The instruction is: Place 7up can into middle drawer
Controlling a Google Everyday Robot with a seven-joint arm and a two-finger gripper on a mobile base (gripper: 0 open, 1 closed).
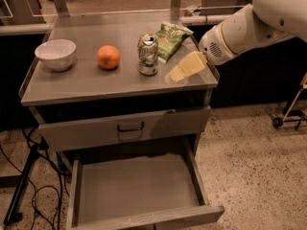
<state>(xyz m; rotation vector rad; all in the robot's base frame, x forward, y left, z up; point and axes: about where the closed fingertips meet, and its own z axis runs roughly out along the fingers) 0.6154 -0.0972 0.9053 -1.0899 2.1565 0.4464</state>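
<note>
The 7up can (148, 54), silver and green, stands upright on the grey cabinet top (86, 83), right of the orange. The middle drawer (139, 190) is pulled out below, its flat grey floor bare. My gripper (184, 67) reaches in from the right on a white arm and hovers over the right part of the cabinet top, just right of the can and apart from it. It holds nothing that I can see.
A white bowl (56, 54) and an orange (109, 57) sit left of the can. A green snack bag (171, 40) lies behind it. The drawer front with a black handle (130, 127) is shut above the open drawer. Cables (33, 176) trail on the floor at left.
</note>
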